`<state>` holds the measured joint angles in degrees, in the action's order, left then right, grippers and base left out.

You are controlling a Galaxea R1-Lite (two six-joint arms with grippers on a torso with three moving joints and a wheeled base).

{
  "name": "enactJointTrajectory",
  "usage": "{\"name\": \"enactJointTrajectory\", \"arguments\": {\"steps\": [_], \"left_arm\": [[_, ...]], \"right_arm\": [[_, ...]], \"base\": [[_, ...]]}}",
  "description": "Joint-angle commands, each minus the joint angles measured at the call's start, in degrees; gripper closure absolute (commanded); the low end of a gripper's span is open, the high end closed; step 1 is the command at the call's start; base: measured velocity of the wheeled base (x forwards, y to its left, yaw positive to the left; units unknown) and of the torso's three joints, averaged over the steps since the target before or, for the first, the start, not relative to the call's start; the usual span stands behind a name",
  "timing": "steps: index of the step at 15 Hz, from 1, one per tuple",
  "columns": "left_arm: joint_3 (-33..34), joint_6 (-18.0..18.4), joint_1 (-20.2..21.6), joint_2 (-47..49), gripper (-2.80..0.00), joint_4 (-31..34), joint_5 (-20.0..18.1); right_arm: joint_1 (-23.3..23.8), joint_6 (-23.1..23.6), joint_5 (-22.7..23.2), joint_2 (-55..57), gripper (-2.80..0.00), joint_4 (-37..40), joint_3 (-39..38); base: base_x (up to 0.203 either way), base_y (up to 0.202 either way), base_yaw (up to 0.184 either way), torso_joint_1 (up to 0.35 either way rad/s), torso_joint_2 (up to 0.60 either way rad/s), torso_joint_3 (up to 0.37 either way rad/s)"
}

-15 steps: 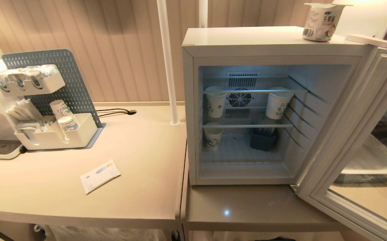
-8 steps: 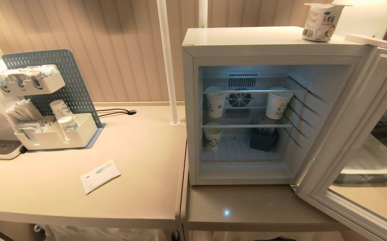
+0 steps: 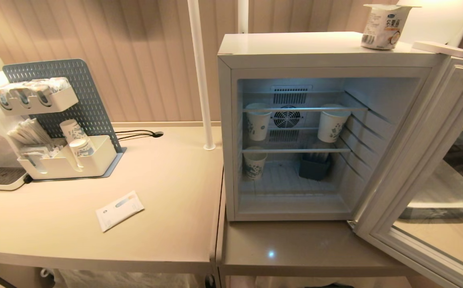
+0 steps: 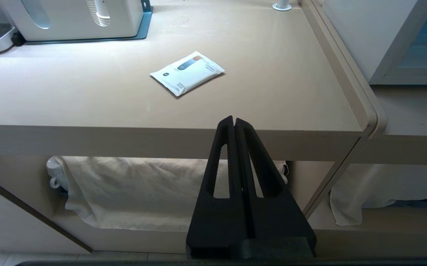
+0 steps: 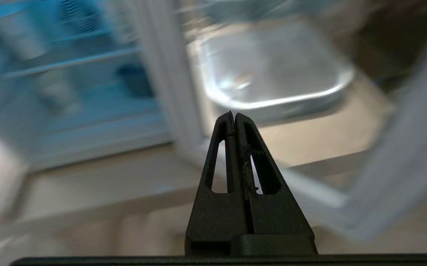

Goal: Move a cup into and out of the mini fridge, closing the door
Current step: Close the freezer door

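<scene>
Cup (image 3: 384,27) sits atop the fridge (image 3: 315,52), door (image 3: 427,160) wide open; both end effectors (image 4: 234,122) (image 5: 234,116) closed, empty.

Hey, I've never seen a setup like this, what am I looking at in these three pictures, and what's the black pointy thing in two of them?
These come from a two-armed robot. The wide picture is taken from its head, looking down at a mini fridge whose door stands open to the right. A small sealed cup sits on top of the fridge; taller paper cups stand on the shelves inside. On the table to the left lie a white packet and an organizer with supplies.

The other two pictures come from cameras on the robot's wrists. The black pointy shape is each arm's gripper, jaws pressed shut, holding nothing. The left gripper is below the table's front edge, pointing at the packet. The right gripper is in front of the open fridge and door; that picture is blurred.
</scene>
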<state>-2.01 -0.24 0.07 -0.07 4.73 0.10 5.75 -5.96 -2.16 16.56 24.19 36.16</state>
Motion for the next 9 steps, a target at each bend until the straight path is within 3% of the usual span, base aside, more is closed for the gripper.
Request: {"name": "enactJointTrajectory", "arguments": {"steps": [1, 2, 5, 8, 9], "left_arm": [[0.0, 0.1, 0.0, 0.1, 0.00, 0.0, 0.1], [0.0, 0.1, 0.0, 0.1, 0.00, 0.1, 0.0], [0.0, 0.2, 0.0, 0.1, 0.00, 0.1, 0.0], [0.0, 0.2, 0.0, 0.1, 0.00, 0.1, 0.0], [0.0, 0.2, 0.0, 0.1, 0.00, 0.1, 0.0]], "right_arm": [[-0.1, -1.0, 5.2, -0.5, 0.00, 1.5, -0.5], [-0.4, -1.5, 8.4, -0.5, 0.00, 3.1, -0.5], [-6.1, -3.0, 10.0, -2.8, 0.00, 4.1, -2.3], [-6.2, -1.9, 8.6, -13.1, 0.00, -2.7, -12.0], [-6.1, -0.6, 5.4, -15.5, 0.00, -7.6, -16.7]], "base": [[0.000, 0.000, 0.000, 0.000, 0.00, 0.000], [0.000, 0.000, 0.000, 0.000, 0.00, 0.000], [0.000, 0.000, 0.000, 0.000, 0.00, 0.000], [0.000, 0.000, 0.000, 0.000, 0.00, 0.000], [0.000, 0.000, 0.000, 0.000, 0.00, 0.000]]}}
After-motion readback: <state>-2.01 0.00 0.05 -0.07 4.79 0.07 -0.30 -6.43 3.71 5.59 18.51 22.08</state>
